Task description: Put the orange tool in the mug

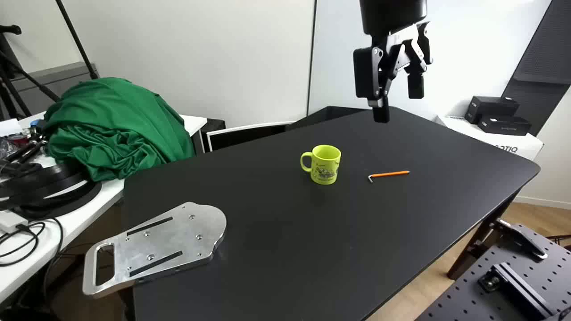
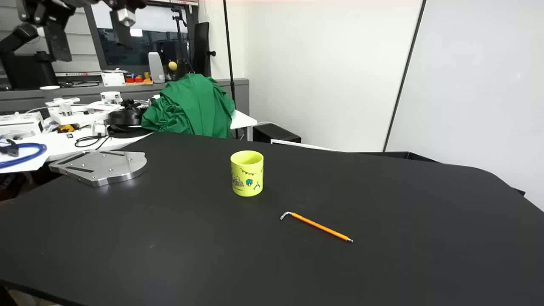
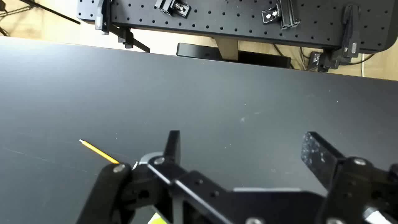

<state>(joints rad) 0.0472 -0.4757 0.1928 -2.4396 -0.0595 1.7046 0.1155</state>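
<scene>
The orange tool [image 1: 389,174] is a thin orange rod with a bent silver end. It lies flat on the black table beside the mug, also seen in an exterior view [image 2: 321,227]. In the wrist view the tool [image 3: 99,151] is left of the jaws, its bent end partly hidden by a finger. The lime-green mug [image 1: 324,166] stands upright, also in an exterior view [image 2: 247,175] with its handle hidden. Only a sliver of the mug [image 3: 157,219] shows in the wrist view. My gripper [image 1: 398,100] is open and empty, high above the table; its jaws [image 3: 242,140] are wide apart.
A silver metal plate [image 1: 163,243] lies at one end of the black table [image 1: 276,249]. A green cloth [image 1: 116,129] is heaped on a white side table. A perforated black platform [image 3: 211,20] stands beyond the table edge. White panels [image 2: 323,76] rise behind.
</scene>
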